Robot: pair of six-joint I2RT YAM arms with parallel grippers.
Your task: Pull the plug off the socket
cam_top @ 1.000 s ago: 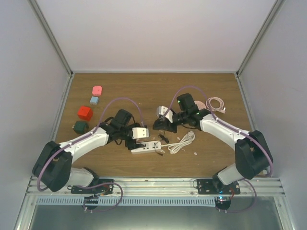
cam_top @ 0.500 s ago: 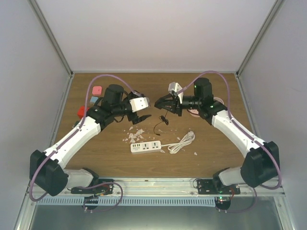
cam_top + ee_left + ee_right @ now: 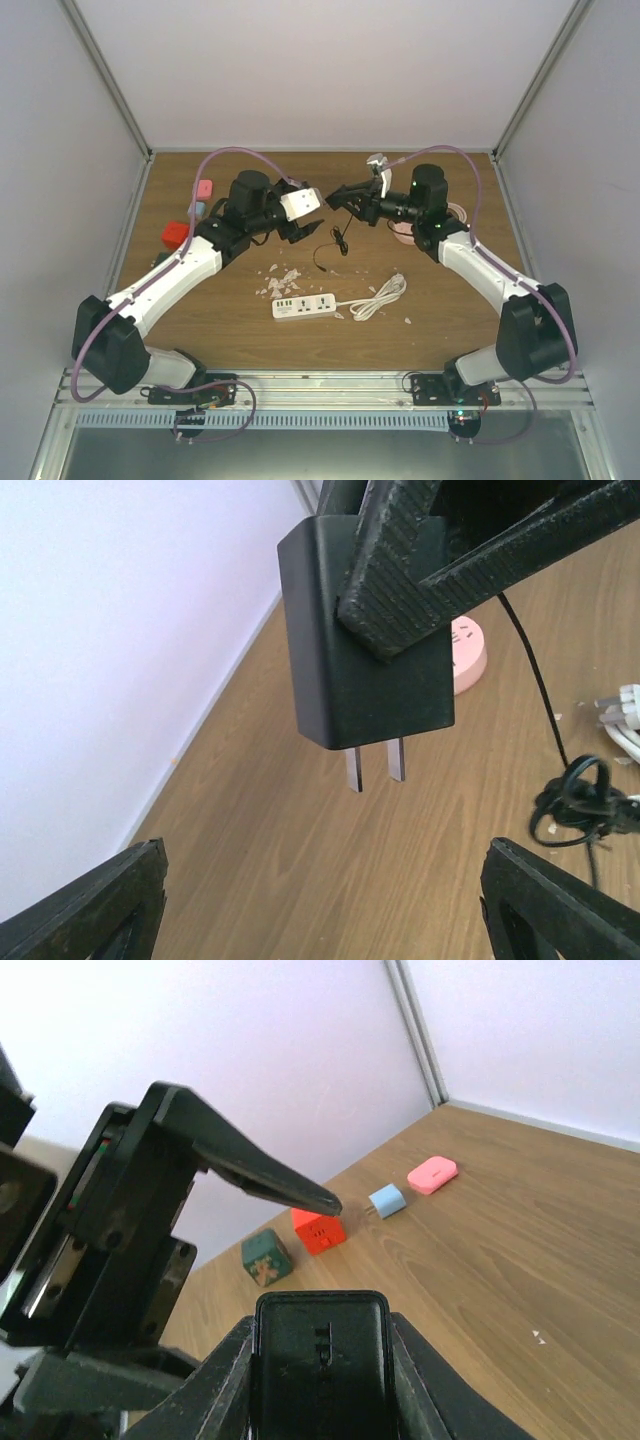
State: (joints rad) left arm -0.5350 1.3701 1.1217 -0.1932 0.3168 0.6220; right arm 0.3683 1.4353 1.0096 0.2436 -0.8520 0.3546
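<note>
The right pincer (image 3: 337, 197) is pinching the black plug (image 3: 365, 650) and holding it in the air with its two prongs bare. It is well apart from the white socket strip (image 3: 303, 306), which is lying on the tabletop (image 3: 450, 320). The plug's thin black cord (image 3: 341, 243) is dangling toward the wood. The left pincer (image 3: 303, 232) is hovering near the plug, facing it with fingers spread wide and gripping nothing. Colored blocks (image 3: 177, 236) are sitting by the left edge.
</note>
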